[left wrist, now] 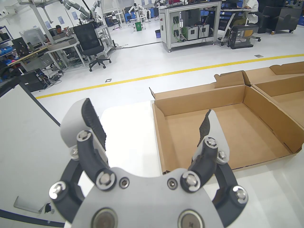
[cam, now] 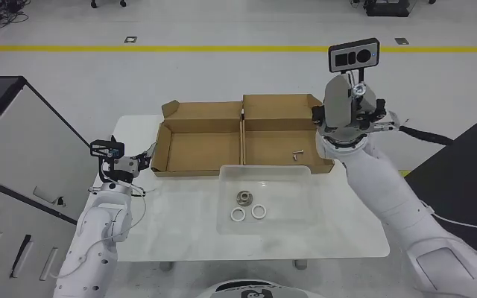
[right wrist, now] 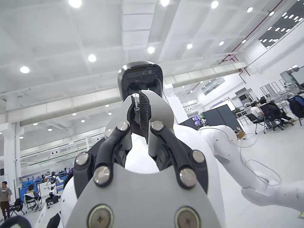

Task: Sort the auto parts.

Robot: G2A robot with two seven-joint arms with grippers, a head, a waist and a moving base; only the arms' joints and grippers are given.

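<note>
Aloft, bolt (right wrist: 135,101) between tips of right pincer (right wrist: 138,98)

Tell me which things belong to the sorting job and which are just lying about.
Job: left cardboard box, right cardboard box holding a small bolt, clear tray, geared metal part, two white rings, screw in right gripper.
Lying about: office chair, white panel beside table.

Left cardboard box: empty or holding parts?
Empty: the left cardboard box shows bare floor in top and left wrist views. A bolt lies in the right box.
</note>
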